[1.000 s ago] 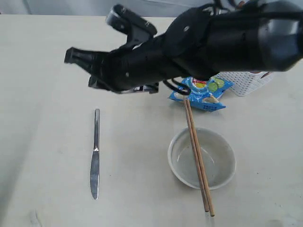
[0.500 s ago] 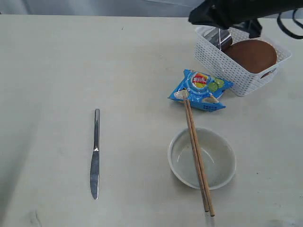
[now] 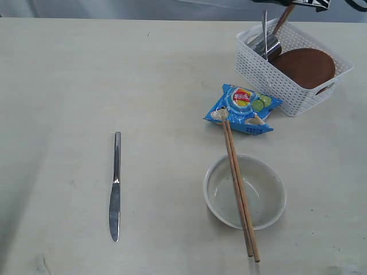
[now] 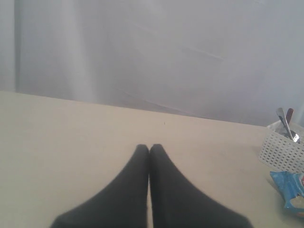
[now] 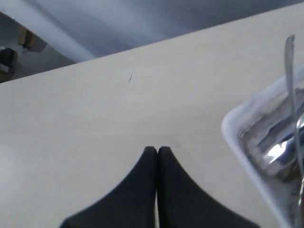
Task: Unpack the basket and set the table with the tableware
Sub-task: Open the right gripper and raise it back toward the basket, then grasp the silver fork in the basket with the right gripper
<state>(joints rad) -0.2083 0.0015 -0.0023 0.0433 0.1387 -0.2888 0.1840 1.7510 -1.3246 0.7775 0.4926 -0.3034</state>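
Nearest us, the knife [image 3: 116,186] lies flat on the desk [image 3: 86,74], well apart from the basket [image 3: 261,71], out and placed. Closer to the basket sits the bowl [image 3: 266,195], upright, with the chopsticks [image 3: 239,192] laid across its rim. Their far tips touch the snack bag [image 3: 243,109], which lies between bowl and basket.

So three pieces are out, roughly half the job by my reckoning. Now the basket itself, at the far side. The plate [image 3: 304,66] lies in it, beside the cup [image 3: 268,47]. A steel handle, the fork [image 3: 264,28] by the look of it, stands up from the cup, and the spoon [image 3: 284,20] leans next to it. All four are yet to come out.

And the arms? The right tool [image 5: 157,151] hangs over bare desk just beside the basket's corner, tips pinched together, holding nothing. The left tool [image 4: 149,148] is also pressed closed and empty, well apart from the basket. I'd say the next pick comes from the basket.
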